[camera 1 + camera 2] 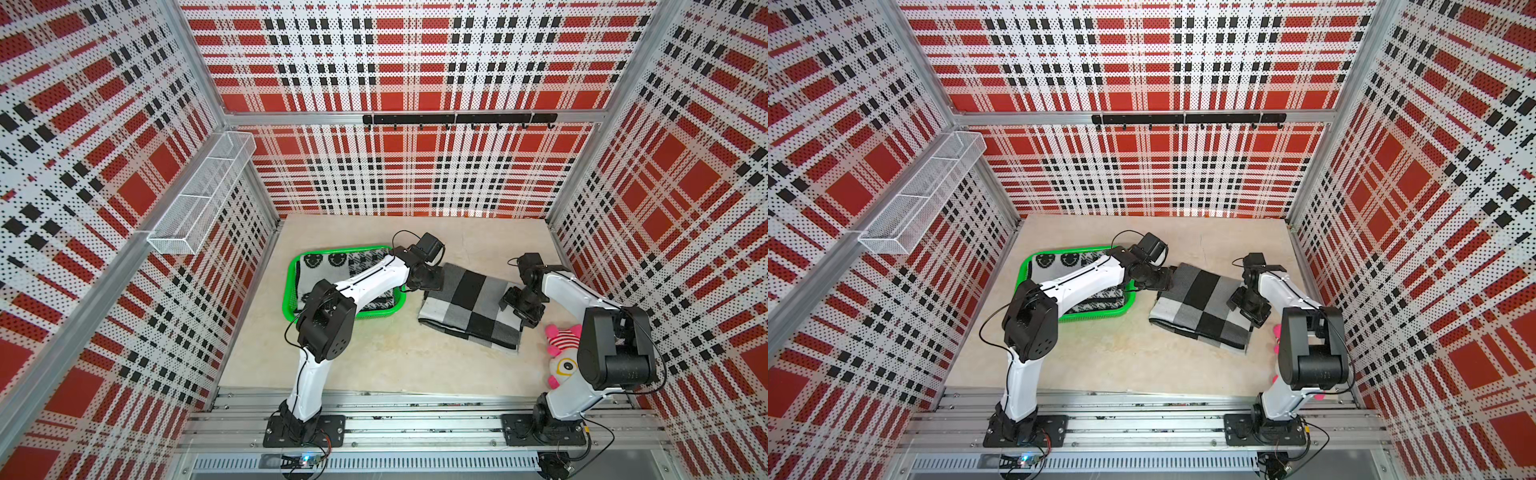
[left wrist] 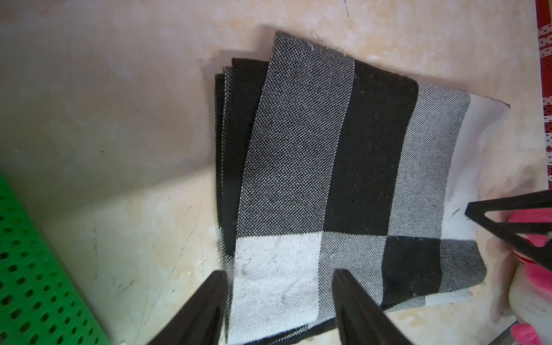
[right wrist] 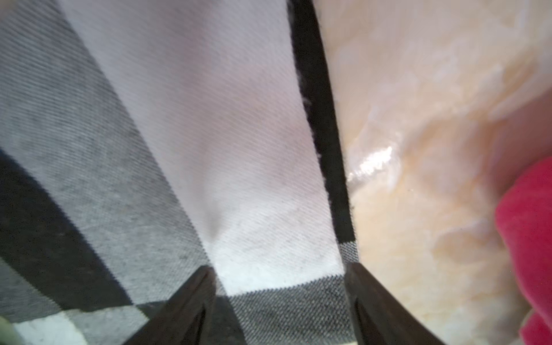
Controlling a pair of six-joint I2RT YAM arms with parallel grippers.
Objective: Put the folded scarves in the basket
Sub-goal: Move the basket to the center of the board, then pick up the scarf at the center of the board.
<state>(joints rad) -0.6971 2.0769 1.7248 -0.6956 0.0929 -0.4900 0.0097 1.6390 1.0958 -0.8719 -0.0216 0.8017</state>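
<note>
Where plaid walls (image 1: pixel 415 62) end, beige tabletop (image 1: pixel 374 357) lies — scuffed.

no readable text, label, brand or number on anything in view.

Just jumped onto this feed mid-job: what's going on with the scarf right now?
The checked scarf lies folded on the table, beside the green basket, not in it. The left gripper and right gripper are at its opposite ends, both open, with no lift yet. Another patterned cloth lies in the basket, and a soft toy lies by the right arm.
</note>
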